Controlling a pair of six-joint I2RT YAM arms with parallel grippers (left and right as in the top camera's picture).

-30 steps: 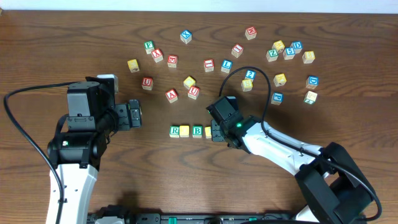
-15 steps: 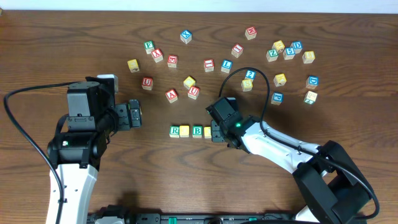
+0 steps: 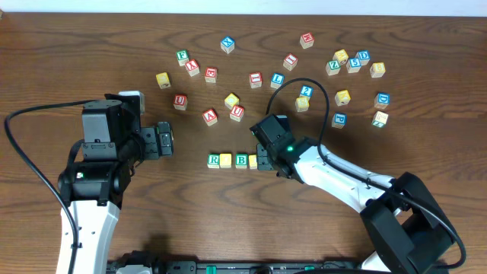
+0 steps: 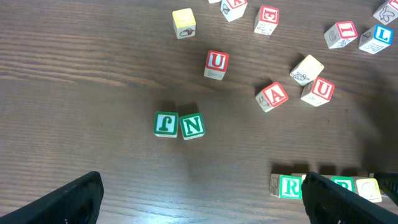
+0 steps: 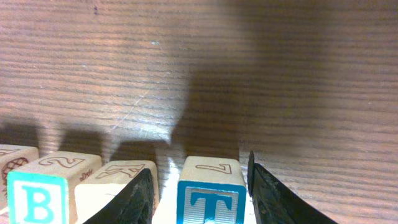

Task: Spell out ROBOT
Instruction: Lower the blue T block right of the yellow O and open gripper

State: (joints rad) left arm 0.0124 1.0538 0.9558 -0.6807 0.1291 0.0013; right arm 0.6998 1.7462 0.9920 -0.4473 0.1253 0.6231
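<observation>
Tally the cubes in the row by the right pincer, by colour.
Green-lettered: 2, R cube and B cube
Yellow-faced: 2, first yellow cube and second yellow cube
Blue-lettered: 1, T cube, seen from the right wrist
Total: 5

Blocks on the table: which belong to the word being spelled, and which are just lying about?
In the job: R cube, yellow cube, B cube, second yellow cube, T cube.
Lying about: green N cube, red U cube, red A cube.

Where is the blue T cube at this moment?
In the right wrist view the blue T cube stands at bottom centre, between the right tool's fingers, at the right end of the row with the B cube.
</observation>
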